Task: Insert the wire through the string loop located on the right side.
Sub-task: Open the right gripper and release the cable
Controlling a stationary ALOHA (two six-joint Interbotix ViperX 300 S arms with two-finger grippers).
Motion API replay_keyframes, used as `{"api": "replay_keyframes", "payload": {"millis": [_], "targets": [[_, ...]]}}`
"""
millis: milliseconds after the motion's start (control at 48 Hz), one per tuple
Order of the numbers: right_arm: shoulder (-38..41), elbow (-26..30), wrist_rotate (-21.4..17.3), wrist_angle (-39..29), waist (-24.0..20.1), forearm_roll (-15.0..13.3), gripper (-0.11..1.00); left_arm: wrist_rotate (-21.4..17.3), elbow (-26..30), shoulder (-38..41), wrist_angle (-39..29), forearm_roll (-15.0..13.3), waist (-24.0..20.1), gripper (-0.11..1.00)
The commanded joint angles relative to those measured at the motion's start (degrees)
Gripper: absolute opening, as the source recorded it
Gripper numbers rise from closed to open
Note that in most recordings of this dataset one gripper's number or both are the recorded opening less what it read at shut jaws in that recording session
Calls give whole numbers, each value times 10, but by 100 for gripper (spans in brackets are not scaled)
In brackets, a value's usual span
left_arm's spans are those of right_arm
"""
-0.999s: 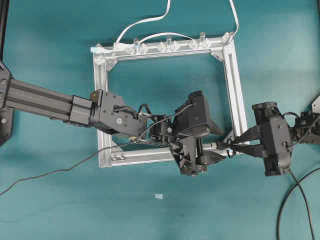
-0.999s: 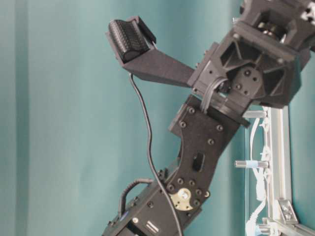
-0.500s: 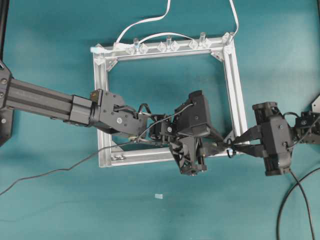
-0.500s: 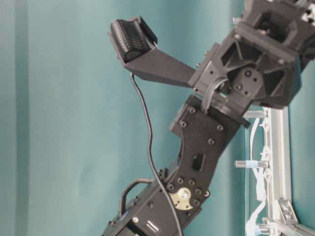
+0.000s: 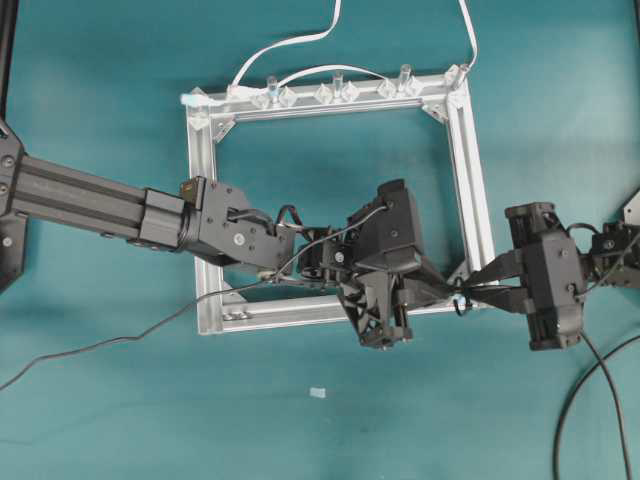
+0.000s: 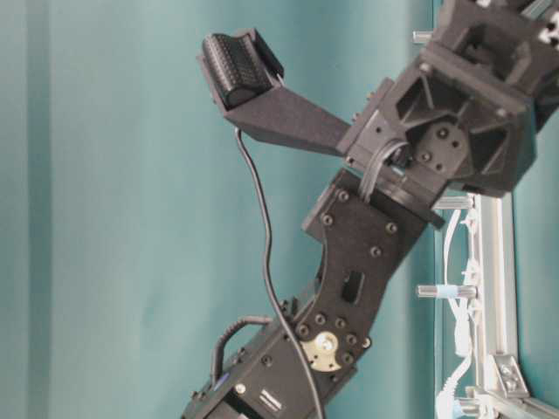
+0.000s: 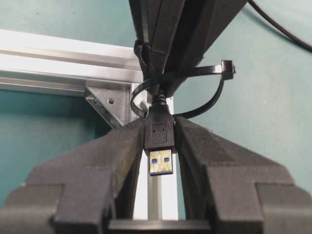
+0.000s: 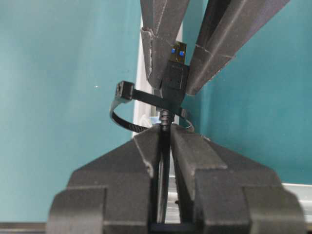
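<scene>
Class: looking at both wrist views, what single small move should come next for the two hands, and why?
Probably the right hand should let go. The wire's plug has passed through the cable tie loop and sits clamped between the left hand fingers, while the right hand is shut on the wire behind the loop, so the left could then draw it through.

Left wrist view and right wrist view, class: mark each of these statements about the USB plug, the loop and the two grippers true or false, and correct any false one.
1. The left gripper pinches the black body of the USB plug. True.
2. The plug has passed through the black loop. True.
3. The right gripper stands wide open, away from the wire. False: it is shut on the wire just behind the plug.
4. The plug's insert is red. False: it is blue.
5. The aluminium frame is round. False: it is a square of straight bars.
</scene>
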State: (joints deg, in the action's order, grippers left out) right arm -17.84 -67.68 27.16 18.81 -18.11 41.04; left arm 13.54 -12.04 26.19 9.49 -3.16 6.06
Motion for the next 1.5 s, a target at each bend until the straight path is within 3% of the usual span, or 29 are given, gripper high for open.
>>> {"api": "replay_keyframes", "payload": {"millis": [0, 229, 479, 562, 729, 770, 1062, 1478], "targets": [[-7, 4, 2, 7, 1, -4, 10, 0, 11, -15, 2, 1, -1, 23], [-10, 1, -6, 3, 2, -50, 10, -1, 10, -18, 1, 1, 0, 23], [-11, -1, -12, 3, 2, -49, 10, -1, 9, -19, 1, 2, -1, 23], [-11, -2, -20, 3, 2, -46, 27, -1, 9, -19, 1, 1, -1, 23], [-20, -10, -34, 2, 2, -43, 76, -1, 8, -20, 0, 1, -1, 23], [-26, -14, -34, 2, 1, -43, 83, -2, 8, -21, -1, 2, -1, 23], [-76, -48, -35, 2, 2, -29, 83, -3, 6, -23, -7, 1, -1, 23], [-79, -60, -35, 4, 2, -24, 83, -4, 6, -23, -7, 1, -4, 23]]}}
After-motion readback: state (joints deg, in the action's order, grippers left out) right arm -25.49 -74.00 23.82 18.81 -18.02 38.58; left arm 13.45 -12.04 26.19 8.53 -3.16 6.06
